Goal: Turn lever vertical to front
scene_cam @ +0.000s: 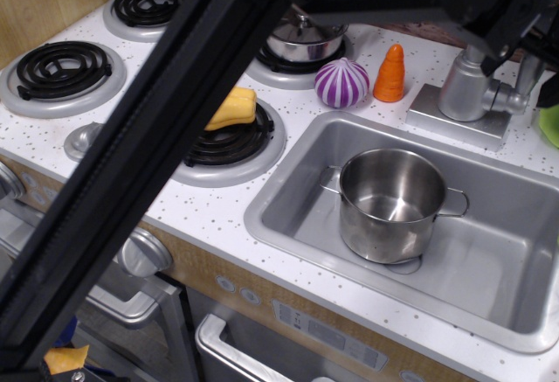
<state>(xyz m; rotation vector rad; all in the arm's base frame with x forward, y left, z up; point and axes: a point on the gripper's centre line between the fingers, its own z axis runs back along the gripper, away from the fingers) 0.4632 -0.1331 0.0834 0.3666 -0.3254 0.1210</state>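
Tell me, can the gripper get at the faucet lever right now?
Probably yes. The lever juts out bare from the faucet body, nothing around it, and what looks like the gripper sits just beyond at the frame edge.

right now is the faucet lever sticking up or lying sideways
Sticking up. The lever points up at the right side of the faucet body, above the sink; nothing grips it.

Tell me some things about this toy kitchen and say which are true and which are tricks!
1. A shiny pot sits in the sink. True.
2. The yellow squash lies inside the sink. False: it rests on a stove burner.
3. The orange carrot stands beside the purple-striped onion. True.
4. The lever sticks out of the faucet body toward the stove. False: it sticks out away from the stove.
5. The pot is full of vegetables. False: nothing shows inside it.
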